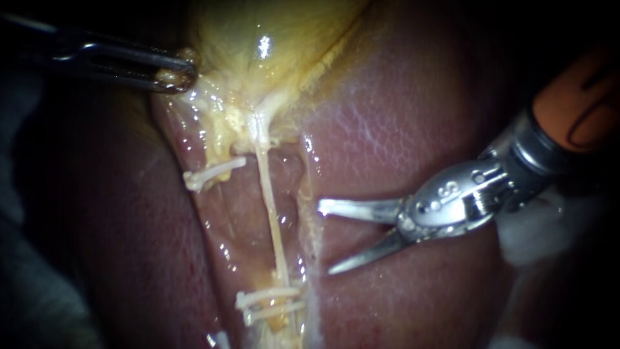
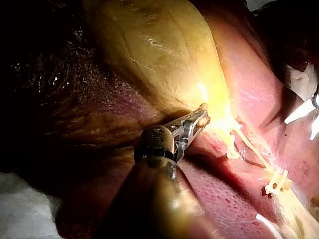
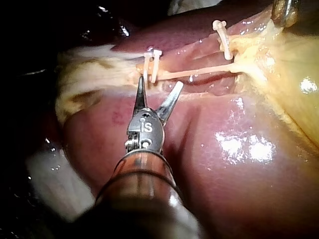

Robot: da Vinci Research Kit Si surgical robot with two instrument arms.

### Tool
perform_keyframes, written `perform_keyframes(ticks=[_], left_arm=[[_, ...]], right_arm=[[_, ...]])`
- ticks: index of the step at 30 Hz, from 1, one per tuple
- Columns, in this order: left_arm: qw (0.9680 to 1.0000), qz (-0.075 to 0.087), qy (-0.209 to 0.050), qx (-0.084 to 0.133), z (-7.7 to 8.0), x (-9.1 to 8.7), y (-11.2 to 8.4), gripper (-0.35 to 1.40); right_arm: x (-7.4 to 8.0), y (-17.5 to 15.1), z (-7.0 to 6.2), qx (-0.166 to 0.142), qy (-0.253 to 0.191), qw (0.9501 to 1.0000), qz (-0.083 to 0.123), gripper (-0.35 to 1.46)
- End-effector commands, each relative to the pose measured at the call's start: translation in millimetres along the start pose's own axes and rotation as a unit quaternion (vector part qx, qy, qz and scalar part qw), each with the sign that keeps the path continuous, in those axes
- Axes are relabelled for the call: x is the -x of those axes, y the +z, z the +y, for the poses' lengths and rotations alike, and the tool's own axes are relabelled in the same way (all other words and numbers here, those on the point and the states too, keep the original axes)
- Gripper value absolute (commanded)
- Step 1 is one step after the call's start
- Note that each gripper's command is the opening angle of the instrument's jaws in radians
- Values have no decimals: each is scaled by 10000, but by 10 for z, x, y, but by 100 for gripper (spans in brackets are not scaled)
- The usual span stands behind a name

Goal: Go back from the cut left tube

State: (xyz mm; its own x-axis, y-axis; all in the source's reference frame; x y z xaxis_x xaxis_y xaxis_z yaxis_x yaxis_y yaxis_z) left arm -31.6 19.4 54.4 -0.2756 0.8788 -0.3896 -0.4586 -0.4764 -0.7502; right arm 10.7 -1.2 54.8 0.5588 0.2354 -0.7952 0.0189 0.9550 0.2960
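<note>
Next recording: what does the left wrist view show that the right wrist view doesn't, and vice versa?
Left wrist view only: the slender metal left instrument with its whole shaft, clamped on the rim of the broad yellow gallbladder. Right wrist view only: the slender metal right instrument with its whole shaft, its tip spread open and holding nothing. Both: the thin pale tube, its white plastic clips, the reddish-pink liver, and just the tip of the other instrument.
</note>
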Motion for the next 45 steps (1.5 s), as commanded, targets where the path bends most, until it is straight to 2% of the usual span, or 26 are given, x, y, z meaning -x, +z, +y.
perform_keyframes(ticks=[1, 8, 17, 22, 34, 38, 45], left_arm=[[10000, 2, -2, -4, 0, 0, 0, -35], [10000, 3, -31, -4, 0, 0, 0, -35], [10000, 12, -24, -20, -1, 3, 5, -35], [9999, 47, -93, -76, 1, 12, 23, -35], [9999, -6, -160, 29, 6, 29, 82, -35], [9998, -26, -189, 37, 2, 31, 88, -35], [9998, -34, -180, 51, -2, 31, 88, -35]], right_arm=[[1, -6, 2, 50, 22, 10000, -15, 143], [5, -31, 14, 285, 208, 9993, -158, 145], [4, -39, 17, 332, 349, 9983, -321, 145], [4, -39, 17, 327, 348, 9983, -335, 145], [5, -41, 17, 317, 347, 9982, -363, 145], [6, -41, 17, 312, 346, 9982, -378, 145], [6, -42, 18, 312, 346, 9982, -378, 145]])
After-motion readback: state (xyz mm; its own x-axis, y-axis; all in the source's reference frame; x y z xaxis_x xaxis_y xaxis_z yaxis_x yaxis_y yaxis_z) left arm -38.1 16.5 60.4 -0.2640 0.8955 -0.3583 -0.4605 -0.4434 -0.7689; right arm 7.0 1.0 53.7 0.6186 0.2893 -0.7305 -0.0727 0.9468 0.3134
